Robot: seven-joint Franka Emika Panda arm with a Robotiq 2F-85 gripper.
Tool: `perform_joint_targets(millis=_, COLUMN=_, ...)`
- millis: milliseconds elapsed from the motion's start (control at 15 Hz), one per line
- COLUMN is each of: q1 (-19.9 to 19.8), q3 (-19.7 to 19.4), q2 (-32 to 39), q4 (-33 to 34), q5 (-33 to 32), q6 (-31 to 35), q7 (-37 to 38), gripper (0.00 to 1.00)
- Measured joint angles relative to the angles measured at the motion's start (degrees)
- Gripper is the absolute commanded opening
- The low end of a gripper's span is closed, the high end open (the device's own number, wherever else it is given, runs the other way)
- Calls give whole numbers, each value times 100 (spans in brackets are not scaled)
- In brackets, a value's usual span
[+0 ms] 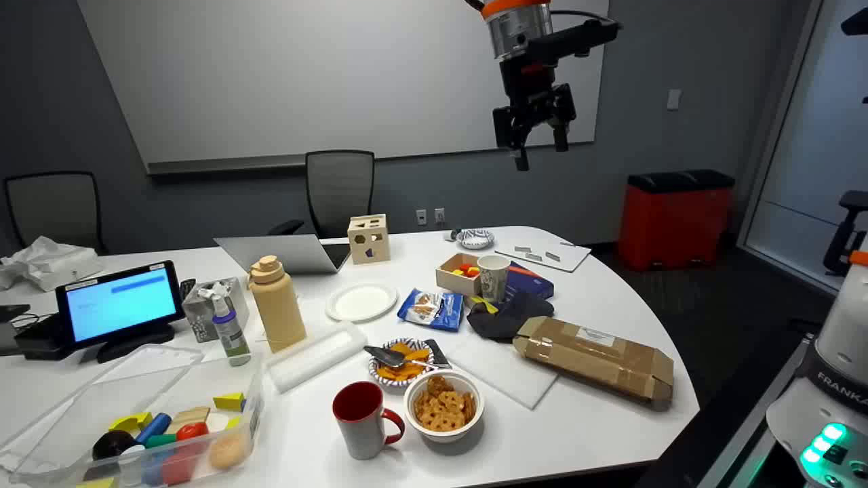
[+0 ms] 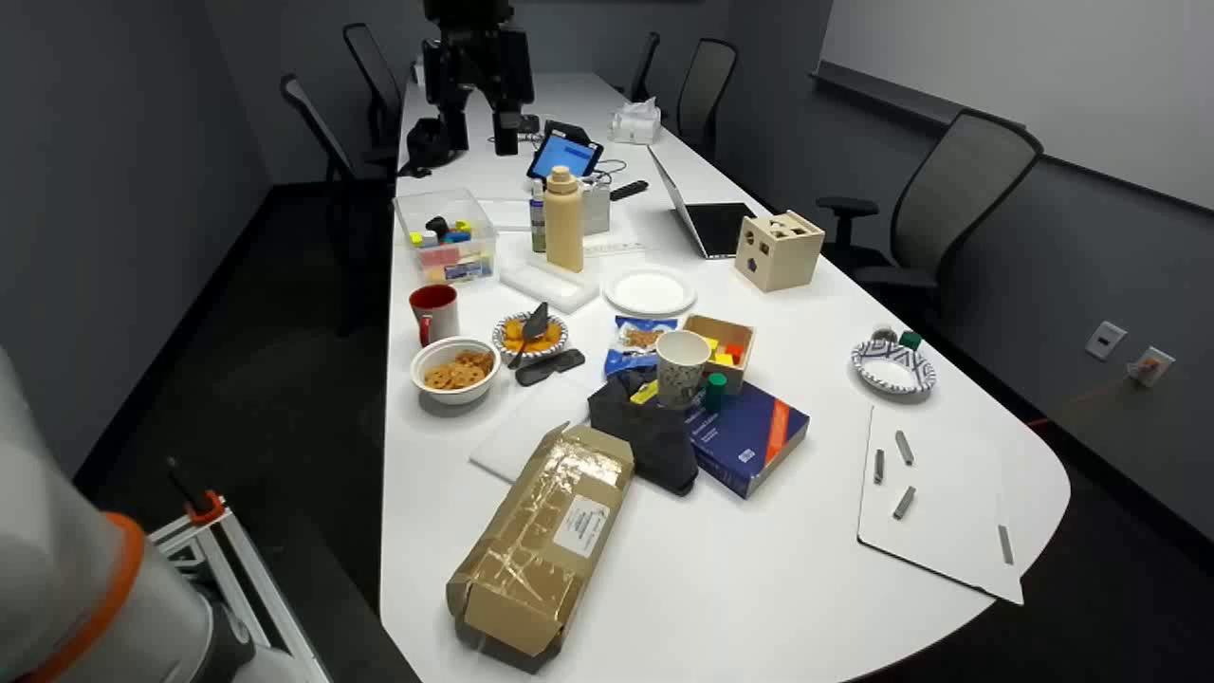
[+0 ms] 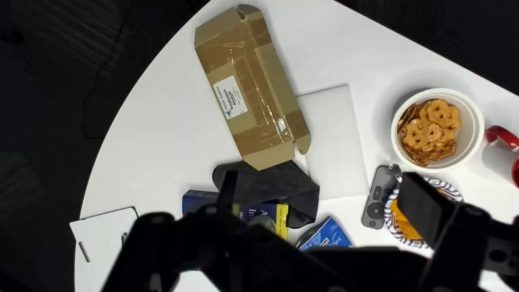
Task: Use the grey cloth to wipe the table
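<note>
A dark grey cloth [image 1: 508, 315] lies crumpled on the white table [image 1: 603, 298], and it also shows in an exterior view [image 2: 645, 436]. In the wrist view the cloth [image 3: 267, 182] lies against the blue book, and the end of the cardboard box overlaps its edge. My gripper [image 1: 541, 149] is open and empty, high above the table. It also shows in an exterior view [image 2: 483, 138]. In the wrist view the gripper's [image 3: 320, 190] fingers are wide apart, with part of the cloth behind one finger.
Around the cloth are a cardboard box [image 1: 597, 359], a blue book [image 2: 749, 432], a paper cup [image 2: 681, 365], a snack bag [image 1: 432, 310] and a white pad [image 3: 334, 142]. A cracker bowl [image 3: 438, 129], red-handled mug [image 1: 363, 420], chip bowl [image 2: 529, 334] and tan bottle [image 1: 278, 305] stand farther along.
</note>
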Motion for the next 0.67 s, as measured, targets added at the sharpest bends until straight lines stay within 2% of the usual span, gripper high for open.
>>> perform_joint_targets(millis=400, q1=34, q3=-102, q2=101, q4=-2, q5=-73, q6=1, q7=-3, gripper=100)
perform_joint_targets(millis=667, q1=-16, q3=-487, q2=498, q4=-70, q5=-398, q6=233, q7=-139, gripper=100)
